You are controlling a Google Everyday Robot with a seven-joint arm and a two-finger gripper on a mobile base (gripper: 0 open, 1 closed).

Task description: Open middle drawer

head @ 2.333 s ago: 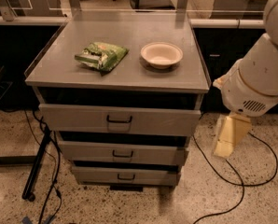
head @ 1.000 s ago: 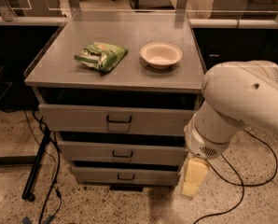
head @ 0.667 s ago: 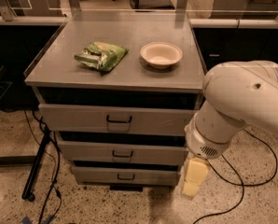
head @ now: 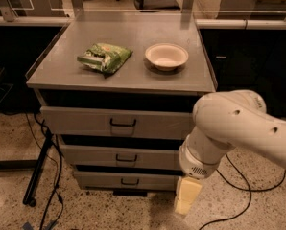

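Observation:
The grey cabinet has three stacked drawers. The middle drawer [head: 95, 156] has a wide low grey front with a small black wire handle [head: 126, 158] at its centre. It looks closed, set between the taller top drawer [head: 80, 121] and the smallest bottom drawer [head: 104, 180]. My gripper [head: 187, 195] hangs from the white arm [head: 229, 128] at the cabinet's lower right corner, near the floor, below and right of the middle drawer's handle and apart from it.
A green snack bag [head: 104, 56] and a white bowl [head: 166, 55] lie on the cabinet top [head: 133, 32]. Black cables [head: 239, 186] run over the speckled floor on both sides. A black stand leg [head: 37, 176] is at the left. Dark counters stand behind.
The arm swung from the cabinet's right side down to its lower right corner about a second ago. Since then it has moved a little further down and left. The drawers have not moved.

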